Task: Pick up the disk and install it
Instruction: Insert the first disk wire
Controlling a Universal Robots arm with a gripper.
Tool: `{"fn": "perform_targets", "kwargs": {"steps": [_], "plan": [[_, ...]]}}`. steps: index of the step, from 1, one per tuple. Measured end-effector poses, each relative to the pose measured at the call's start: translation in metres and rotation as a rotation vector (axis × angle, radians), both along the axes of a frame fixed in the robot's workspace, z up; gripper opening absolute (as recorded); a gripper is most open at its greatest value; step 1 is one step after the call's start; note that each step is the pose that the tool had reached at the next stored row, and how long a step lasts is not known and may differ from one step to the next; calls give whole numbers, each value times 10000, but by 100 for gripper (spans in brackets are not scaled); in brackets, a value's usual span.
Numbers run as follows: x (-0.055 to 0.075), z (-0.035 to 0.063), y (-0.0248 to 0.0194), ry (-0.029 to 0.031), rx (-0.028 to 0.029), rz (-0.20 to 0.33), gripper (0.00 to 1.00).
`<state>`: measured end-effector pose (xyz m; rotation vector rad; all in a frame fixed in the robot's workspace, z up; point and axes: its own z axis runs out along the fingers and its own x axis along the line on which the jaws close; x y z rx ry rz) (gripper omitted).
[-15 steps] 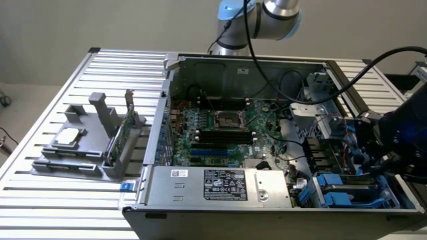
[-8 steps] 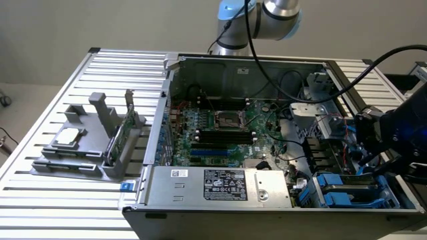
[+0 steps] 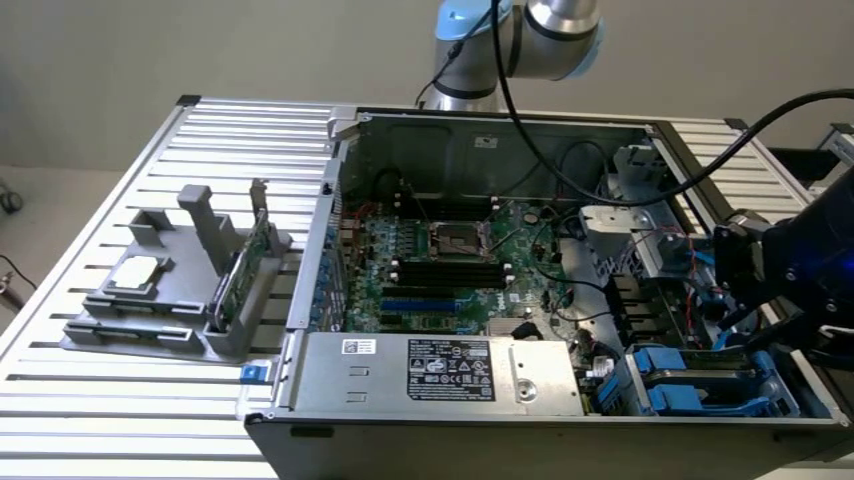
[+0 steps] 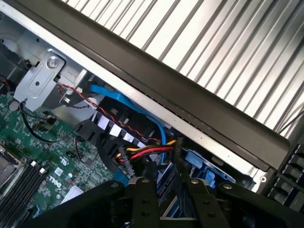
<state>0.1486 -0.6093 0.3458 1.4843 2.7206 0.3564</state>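
Exterior view: a black and grey open computer case (image 3: 481, 130) lies on its side on a slatted silver metal counter (image 3: 107, 400). A green motherboard (image 3: 441, 250) is exposed inside it, and a silver box-shaped power supply with a white and black label (image 3: 441, 370) sits along the near edge.

The silver and blue robot arm (image 3: 534, 30) reaches in from behind the case. Its black end effector (image 3: 774, 300) hangs over the case's corner at the exterior view's right.

Just beside it, in the drive bay at that corner, sits the flat disk in its blue plastic carrier frame (image 3: 681, 385). It lies low in the bay among other blue plastic parts. Its silver face and white label cannot be made out.

At the exterior view's left, well apart from the case, a grey plastic fixture (image 3: 160, 330) on the counter holds a small square silver chip (image 3: 140, 272) and a thin green circuit card (image 3: 238, 275) standing on edge.

In the wrist view the end effector (image 4: 168, 183) is open. Its two dark fingers (image 4: 142, 199) stand apart, and only cables and blue plastic show in the gap, with nothing clamped between them.

The disk's blue frame (image 4: 202, 166) lies just beyond the fingertips, under the case's dark rim. A bundle of red, yellow and black wires (image 4: 147, 151) and a flat blue cable (image 4: 118, 99) run close by.
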Motion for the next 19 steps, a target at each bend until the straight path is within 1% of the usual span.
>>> {"fn": "perform_targets", "kwargs": {"steps": [2, 6, 8, 10, 13, 15, 17, 19], "plan": [[7, -9, -19, 15, 47, -7, 30], [25, -33, -66, 113, 144, -7, 30], [38, -47, -82, 149, 203, -7, 30], [65, -61, -91, 167, 285, -6, 30], [113, -77, -96, 202, 444, -5, 30], [129, -85, -96, 245, 547, -5, 30], [140, -95, -99, 308, 606, -8, 30], [157, -106, -101, 361, 643, -10, 30]]}}
